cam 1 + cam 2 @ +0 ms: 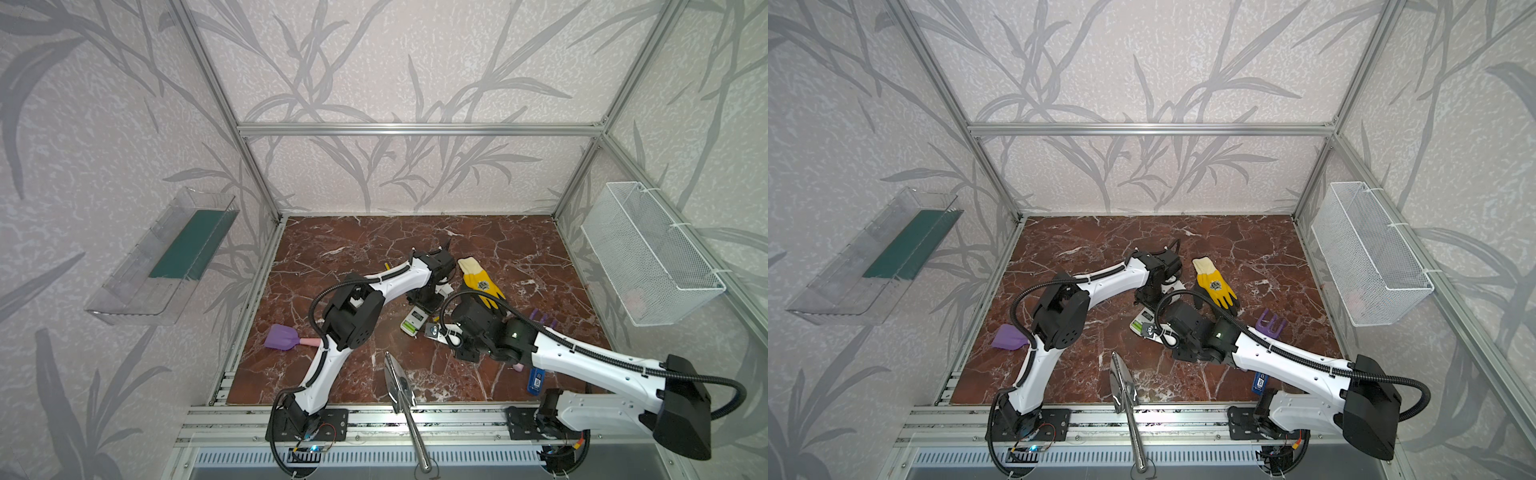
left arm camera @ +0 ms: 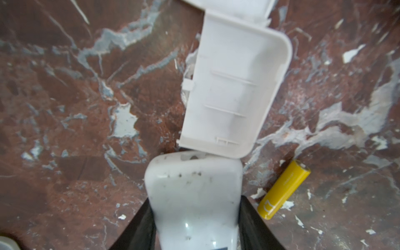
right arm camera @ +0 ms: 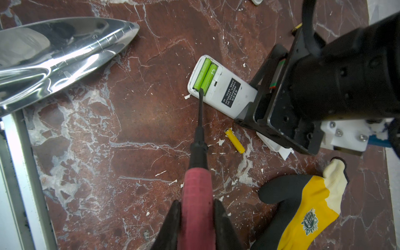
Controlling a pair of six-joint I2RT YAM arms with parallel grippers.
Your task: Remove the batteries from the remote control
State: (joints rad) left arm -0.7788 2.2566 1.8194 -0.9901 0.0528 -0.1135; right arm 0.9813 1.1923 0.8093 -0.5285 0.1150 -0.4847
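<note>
Pink-handled screwdriver sits clamped in the right gripper, its tip at two bright green batteries inside the white plastic remote; left gripper squeezes the remote's other end; one yellow battery lies just beside the remote

Even, diffuse white light fills the enclosure in both top views, leaving only faint, soft shadows beneath the robot arms on the marble counter. Wide-angle perspective splays the frame posts outward toward the edges. A steel trowel throws hard mirror glare in the otherwise crisp right wrist view, where the red screwdriver handle nearest the lens goes soft. The left wrist view is blurred throughout: white remote, battery cover and yellow battery lack sharp edges.
</note>
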